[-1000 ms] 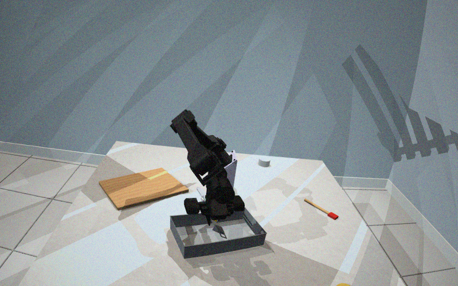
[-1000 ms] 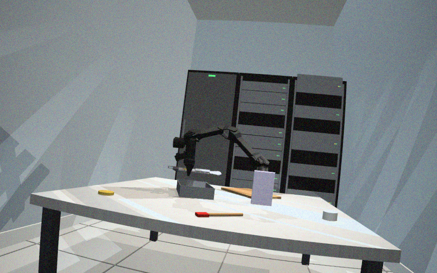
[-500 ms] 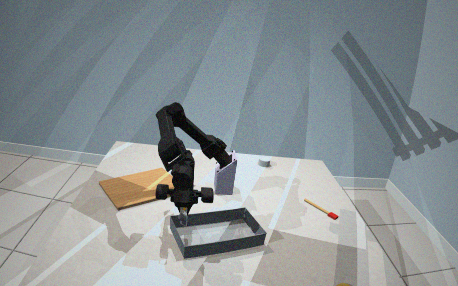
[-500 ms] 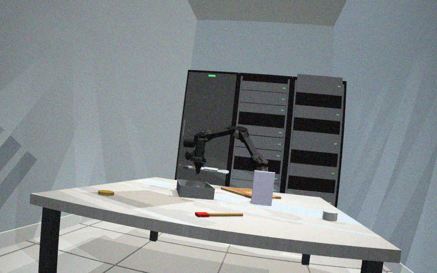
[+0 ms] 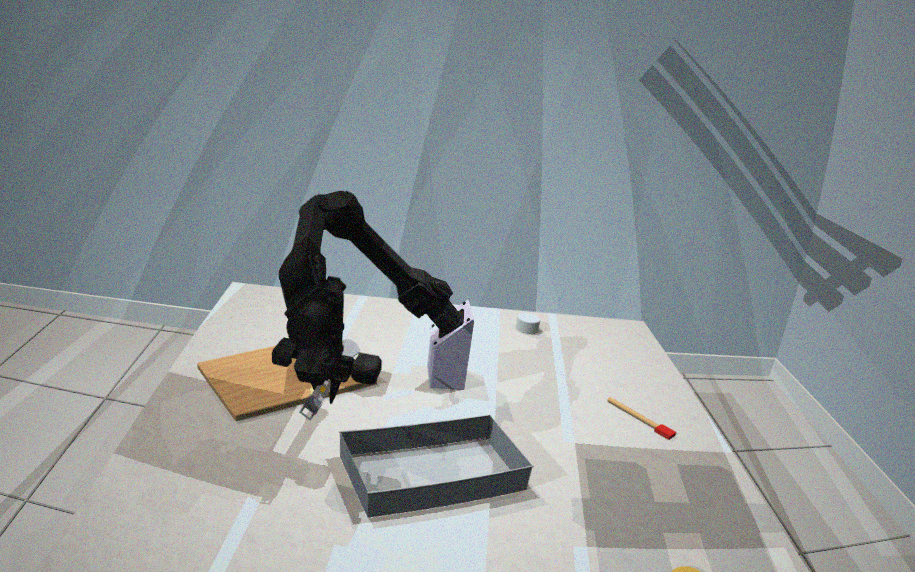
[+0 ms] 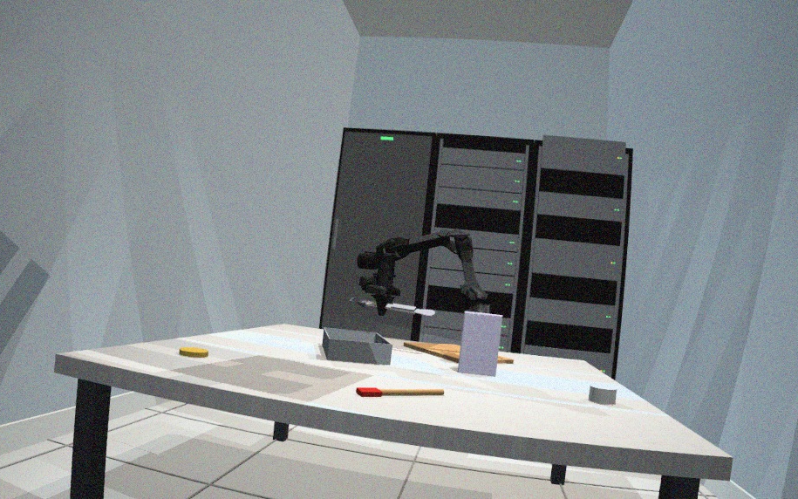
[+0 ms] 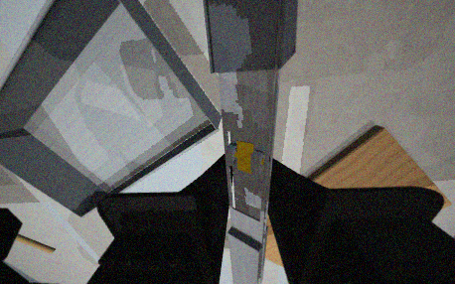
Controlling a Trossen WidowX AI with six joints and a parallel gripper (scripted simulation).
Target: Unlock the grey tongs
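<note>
My gripper is shut on the grey tongs. The tongs are held in the air, about level, with their arms close together. A small yellow part shows on them between my fingertips. In the top view one end of the tongs points toward the camera and the arm hides their middle. The wooden board lies flat on the table, partly behind the arm in that view. The roasting tin stands beside it with nothing across it.
A lavender block stands at the arm's base. A red-tipped wooden brush and a grey cylinder lie farther off. A yellow disc is near a table edge.
</note>
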